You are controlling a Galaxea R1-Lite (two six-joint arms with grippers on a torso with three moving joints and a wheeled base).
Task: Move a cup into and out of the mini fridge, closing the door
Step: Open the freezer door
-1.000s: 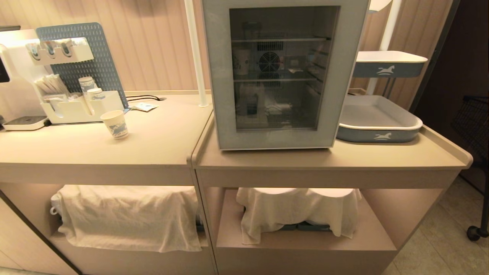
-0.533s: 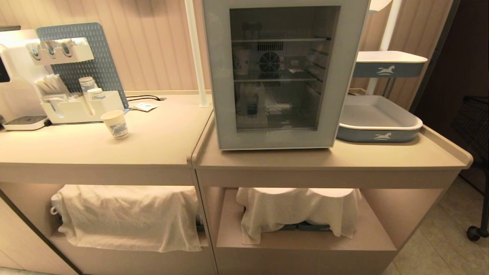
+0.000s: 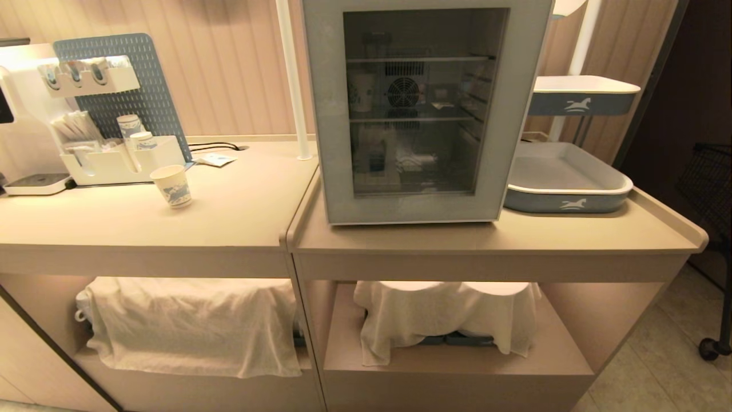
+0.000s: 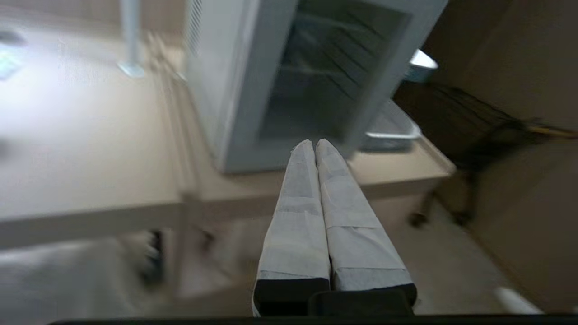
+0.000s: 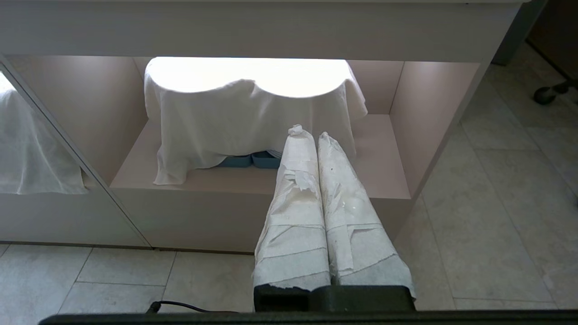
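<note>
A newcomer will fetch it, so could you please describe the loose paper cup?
On the left counter, before the white organizer, stands the cup. It stands alone, upright, blue-printed, unlike the stacked paper cups inside the organizer.

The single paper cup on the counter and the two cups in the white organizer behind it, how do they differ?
The single cup stands alone and mouth up on the bare counter; the organizer cups sit in the white organizer, mouths down. The single cup shows whole; the organizer cups are partly hidden. All are white with blue print.
</note>
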